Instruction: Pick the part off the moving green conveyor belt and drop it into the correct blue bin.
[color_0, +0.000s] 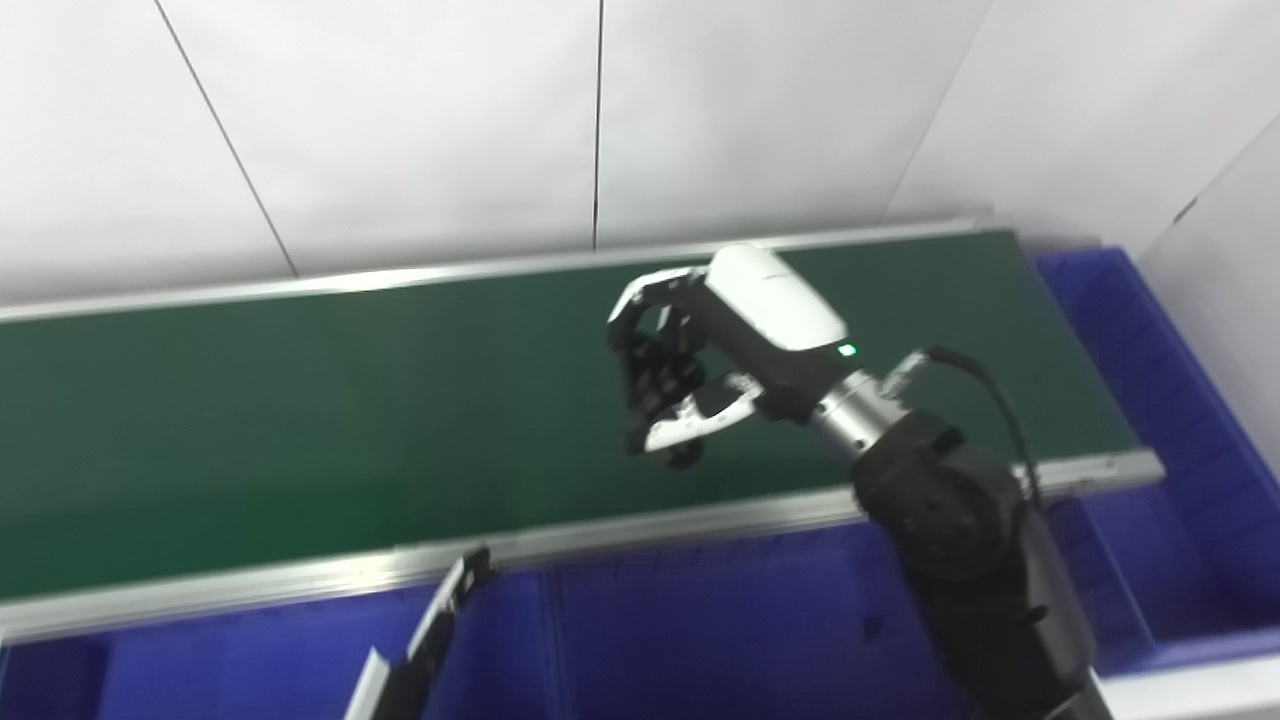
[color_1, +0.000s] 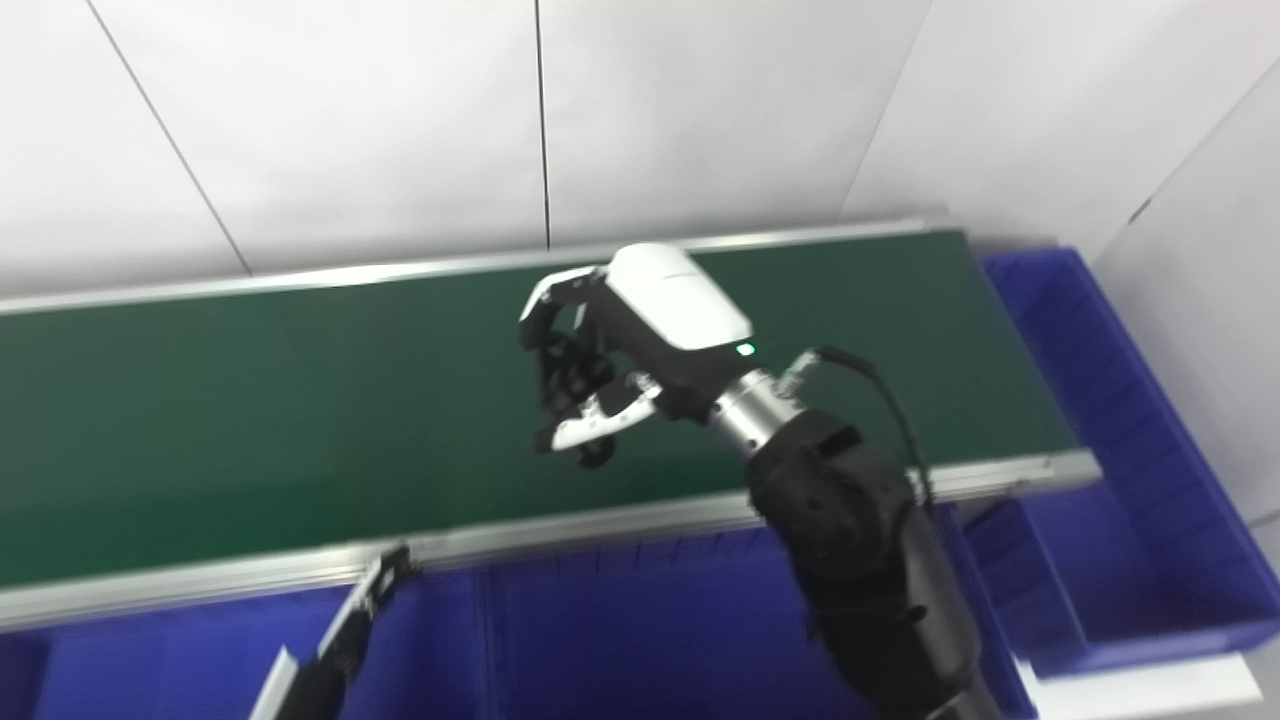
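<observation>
No readable writing or brand marks anywhere; only a small green light (color_0: 847, 350) glowing on the back of the right hand (color_0: 700, 350). Right hand raised over the green conveyor belt (color_0: 300, 420), fingers (color_0: 650, 375) curled in toward the thumb (color_0: 690, 425) around something dark, too blurred to tell whether a part or only the hand's own black palm. No part lying loose on the visible stretch of belt. Left hand (color_0: 440, 625) only partly in view at the bottom edge, just below the belt's near metal rail (color_0: 250, 580), over a blue bin (color_0: 650, 640); open or closed cannot be told. Another blue bin (color_0: 1170, 400) beyond the belt's right end. White panelled wall (color_0: 500, 120) behind, with thin dark seams.
</observation>
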